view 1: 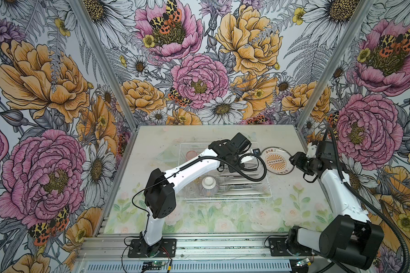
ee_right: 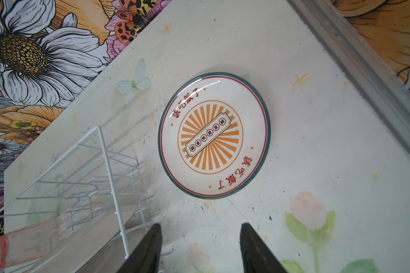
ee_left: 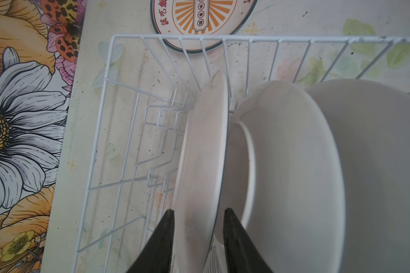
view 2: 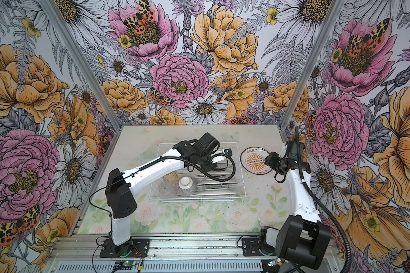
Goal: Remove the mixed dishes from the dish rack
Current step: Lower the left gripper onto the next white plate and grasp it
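The white wire dish rack (view 1: pixel 269 189) (ee_left: pixel 246 37) stands mid-table. Several white plates (view 1: pixel 242 186) stand on edge in it. My left gripper (ee_left: pixel 199 217) reaches down into the rack and is closing on the rim of the end plate (ee_left: pixel 204 153), one finger on each face. That plate still sits between the prongs, with two more plates (ee_left: pixel 294 153) right behind it. An upturned ribbed bowl (view 1: pixel 208 185), a clear tumbler (view 2: pixel 166 188) and a pink tumbler (view 1: pixel 190 154) (ee_right: pixel 21 245) are also in the rack. My right gripper (ee_right: pixel 200 236) hovers open and empty beside the rack.
One printed plate (view 1: pixel 275 160) (ee_right: pixel 213 134) with a dark rim lies flat on the table to the right of the rack, just ahead of the right gripper. The left arm's cable (view 1: pixel 251 175) loops over the racked plates. Flowered walls close in three sides.
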You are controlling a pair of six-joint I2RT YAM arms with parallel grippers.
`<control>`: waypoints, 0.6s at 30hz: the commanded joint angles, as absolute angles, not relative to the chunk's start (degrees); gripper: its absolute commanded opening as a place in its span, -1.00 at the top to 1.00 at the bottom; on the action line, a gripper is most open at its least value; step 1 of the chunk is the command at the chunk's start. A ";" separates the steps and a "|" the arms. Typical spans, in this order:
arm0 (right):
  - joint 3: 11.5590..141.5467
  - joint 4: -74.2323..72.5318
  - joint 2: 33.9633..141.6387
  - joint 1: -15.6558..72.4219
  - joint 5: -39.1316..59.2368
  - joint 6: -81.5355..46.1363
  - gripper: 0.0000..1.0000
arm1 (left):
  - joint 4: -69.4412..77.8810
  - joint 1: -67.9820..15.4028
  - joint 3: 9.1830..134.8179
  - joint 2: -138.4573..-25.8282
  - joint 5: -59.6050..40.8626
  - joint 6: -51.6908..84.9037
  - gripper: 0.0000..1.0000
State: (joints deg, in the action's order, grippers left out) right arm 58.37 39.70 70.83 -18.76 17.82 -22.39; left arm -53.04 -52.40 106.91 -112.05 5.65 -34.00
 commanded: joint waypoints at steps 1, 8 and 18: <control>59.24 39.70 69.83 -18.63 18.52 -21.45 -0.11 | -53.77 -52.91 108.89 -113.48 10.19 -35.98 0.34; 58.98 39.64 70.21 -18.63 18.54 -21.16 -0.11 | -52.59 -53.58 109.36 -115.12 16.60 -37.21 0.53; 58.34 39.12 70.33 -18.63 18.99 -20.73 -0.11 | -37.80 -55.36 100.37 -112.73 28.09 -42.68 0.63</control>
State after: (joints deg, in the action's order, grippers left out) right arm 58.35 39.68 70.83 -18.76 18.26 -21.47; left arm -44.75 -55.20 102.43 -114.85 23.22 -40.56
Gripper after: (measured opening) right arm 0.556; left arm 0.186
